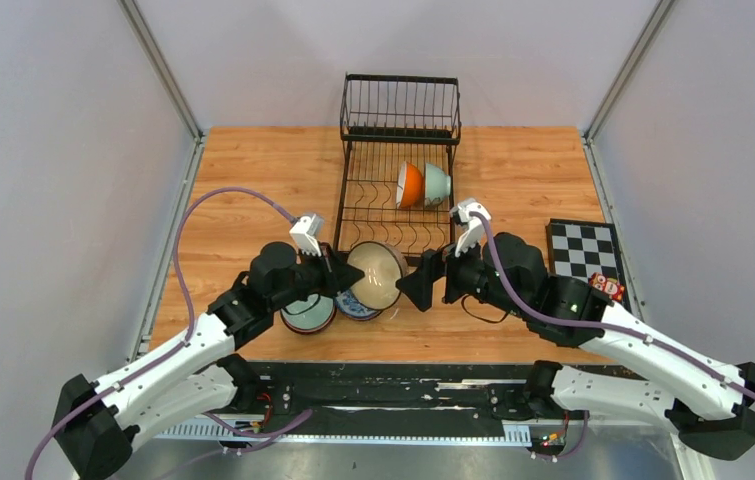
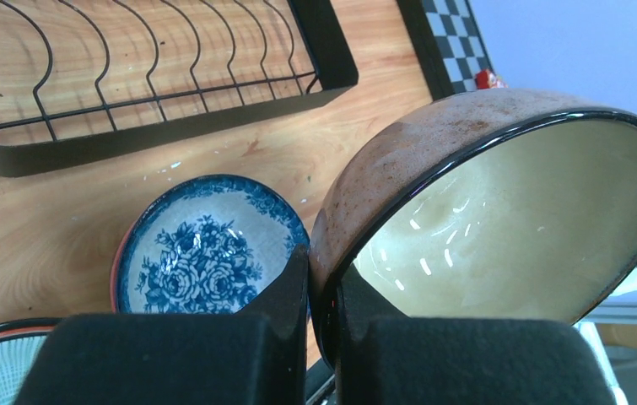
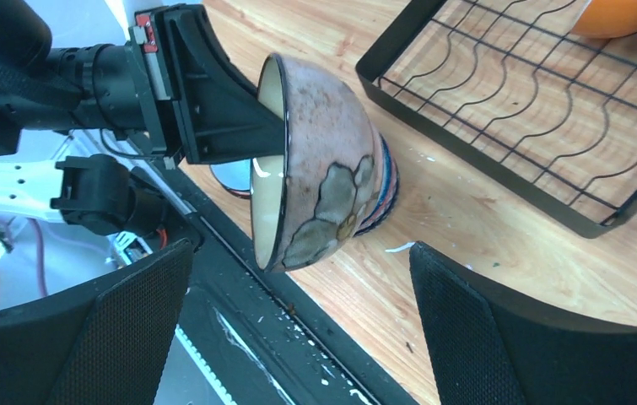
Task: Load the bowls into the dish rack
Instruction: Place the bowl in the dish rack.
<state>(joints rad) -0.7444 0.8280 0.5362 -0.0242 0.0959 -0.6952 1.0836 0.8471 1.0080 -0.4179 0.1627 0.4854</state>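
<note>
The left gripper [image 1: 338, 275] is clenched on the rim of a brown bowl [image 1: 375, 275] with a cream inside. One finger [image 2: 281, 295] is outside the wall and the other is inside. The bowl hangs on its side above the table [image 1: 253, 180], just in front of the near edge of the dish rack [image 1: 344, 190].

The right gripper [image 1: 410, 285] faces the bowl's underside with its fingers spread wide on either side, touching nothing.

Directly below the held bowl a blue flowered bowl [image 2: 205, 253] sits on the wood. A red-rimmed bowl [image 1: 308, 315] is just beside it, under the left arm.

In the rack's slots an orange bowl [image 1: 409, 185] and a pale green bowl [image 1: 438, 183] stand on edge, touching. The other slots nearer the arms hold nothing. A checkered board [image 1: 583, 250] lies well to the right.
</note>
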